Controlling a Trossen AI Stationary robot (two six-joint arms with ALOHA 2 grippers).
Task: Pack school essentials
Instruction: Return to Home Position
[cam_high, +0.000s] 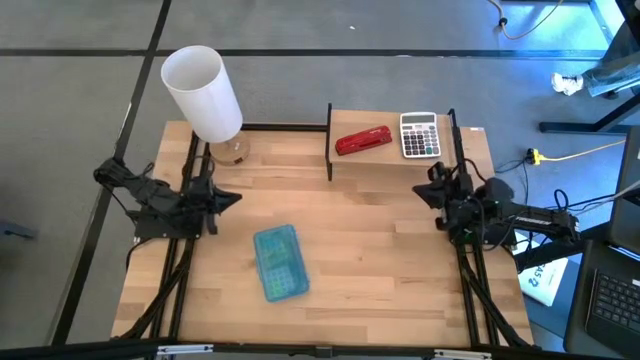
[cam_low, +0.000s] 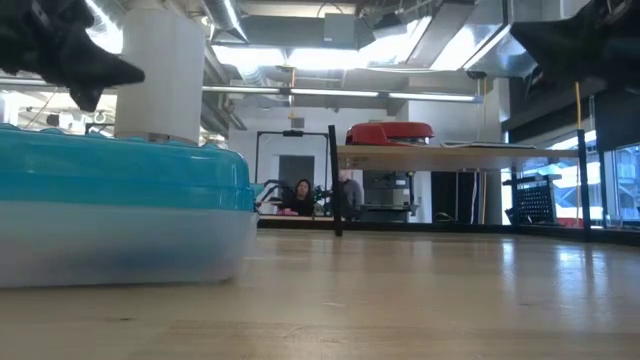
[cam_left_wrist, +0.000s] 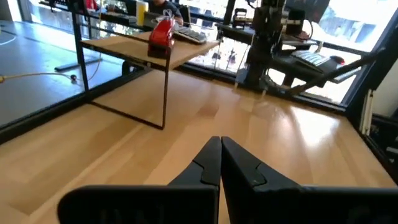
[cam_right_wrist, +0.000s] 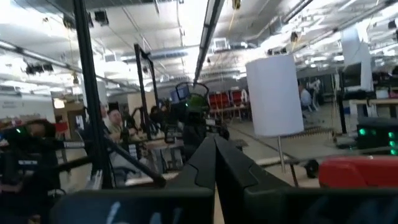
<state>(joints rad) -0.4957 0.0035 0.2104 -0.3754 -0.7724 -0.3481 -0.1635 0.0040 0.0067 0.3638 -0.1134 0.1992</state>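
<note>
A closed translucent blue case (cam_high: 279, 262) lies flat on the wooden table, left of its middle; in the low view the blue case (cam_low: 120, 205) fills the left side. The school essentials are to be seen in the high view. My left gripper (cam_high: 232, 200) hangs shut above the table's left side, pulled back toward its base; in its wrist view the left gripper (cam_left_wrist: 219, 142) points across the table with nothing between its fingers. At the right side my right gripper (cam_high: 420, 190) is also shut and empty, and the right gripper (cam_right_wrist: 214, 140) points slightly upward.
A lamp with a white shade (cam_high: 203, 92) stands at the far left corner. A low wooden shelf (cam_high: 400, 160) at the far right carries a red stapler (cam_high: 363, 141) and a grey calculator (cam_high: 420, 135). People sit in the room beyond (cam_low: 300, 197).
</note>
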